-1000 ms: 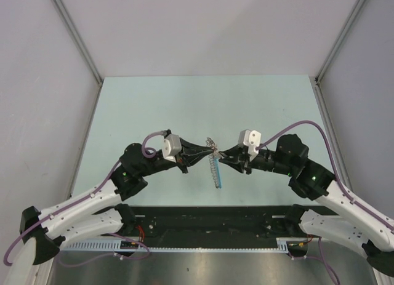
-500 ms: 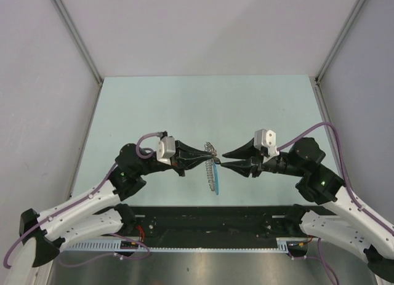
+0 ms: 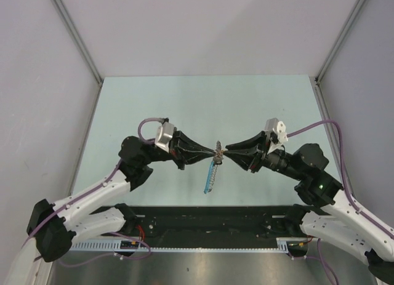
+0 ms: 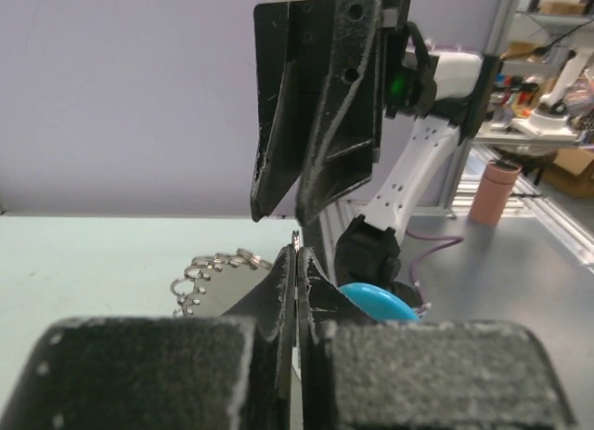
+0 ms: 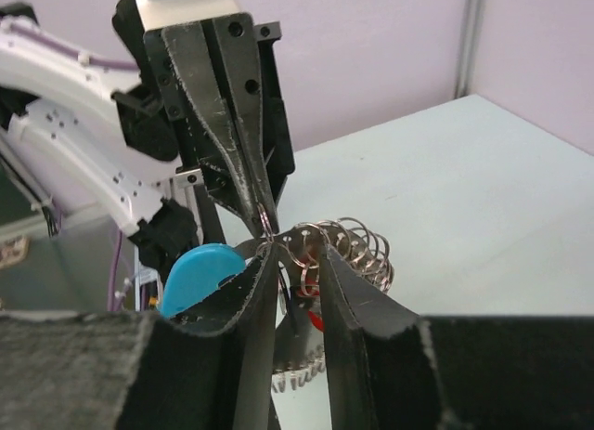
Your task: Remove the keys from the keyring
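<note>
Black left gripper (image 4: 295,252) fingers press together on the thin keyring (image 5: 265,224). The right gripper (image 5: 297,255) stands slightly spread around the keys (image 5: 357,249); whether it bites is unclear. Both sit just above the dangling blue strap (image 3: 210,178). The keys are likely light, stiff and slippery: best pinch one flat.

We see bare shiny metal wire in the chain of rings (image 5: 357,244), glossy smooth blue plastic on the strap (image 5: 200,274), and matt, scuffed black plastic on the left gripper's (image 5: 264,224) fingers (image 5: 223,105).
</note>
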Robot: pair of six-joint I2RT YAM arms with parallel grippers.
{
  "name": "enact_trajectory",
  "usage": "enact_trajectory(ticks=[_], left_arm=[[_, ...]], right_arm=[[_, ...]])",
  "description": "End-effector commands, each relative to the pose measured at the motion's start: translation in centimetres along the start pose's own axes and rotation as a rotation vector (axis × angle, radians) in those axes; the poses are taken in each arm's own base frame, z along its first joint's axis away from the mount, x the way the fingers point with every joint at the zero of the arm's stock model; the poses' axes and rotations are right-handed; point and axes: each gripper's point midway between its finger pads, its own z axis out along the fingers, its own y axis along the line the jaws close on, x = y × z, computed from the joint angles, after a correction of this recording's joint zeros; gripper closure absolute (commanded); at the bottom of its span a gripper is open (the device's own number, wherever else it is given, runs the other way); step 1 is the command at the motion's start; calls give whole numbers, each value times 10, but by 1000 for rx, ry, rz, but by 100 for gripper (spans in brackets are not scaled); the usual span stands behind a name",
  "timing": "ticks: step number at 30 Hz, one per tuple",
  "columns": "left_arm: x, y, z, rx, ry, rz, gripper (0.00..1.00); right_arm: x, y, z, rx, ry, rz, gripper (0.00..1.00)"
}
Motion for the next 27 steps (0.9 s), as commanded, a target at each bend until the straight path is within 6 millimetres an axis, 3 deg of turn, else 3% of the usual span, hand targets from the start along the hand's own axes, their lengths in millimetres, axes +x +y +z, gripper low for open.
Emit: enact_trajectory(ticks=[1, 2, 5, 10, 13, 17, 20, 27], left_arm=[[-41, -20, -3, 129, -149, -74, 100], [-54, -27, -6, 168, -206, -39, 100], [-62, -29, -6, 209, -241, -93, 100], [-63, -30, -6, 222, -246, -135, 100], [-69, -41, -10, 282, -271, -130, 99], [-72, -45, -13, 350, -289, -187, 99], [-71, -42, -9, 361, -271, -185, 100], [-75, -41, -10, 356, -285, -182, 100]], right_arm=[[-40, -16, -8, 135, -174, 81, 74], [-39, -18, -9, 148, -179, 97, 75], [-43, -13, -10, 129, -201, 123, 75], [-33, 0, -9, 49, -151, 87, 73], [-28, 8, -9, -1, -125, 55, 73], [-33, 19, -8, -58, -148, 44, 72], [-43, 20, -6, -52, -188, 81, 72], [-45, 13, 1, -1, -205, 194, 73]])
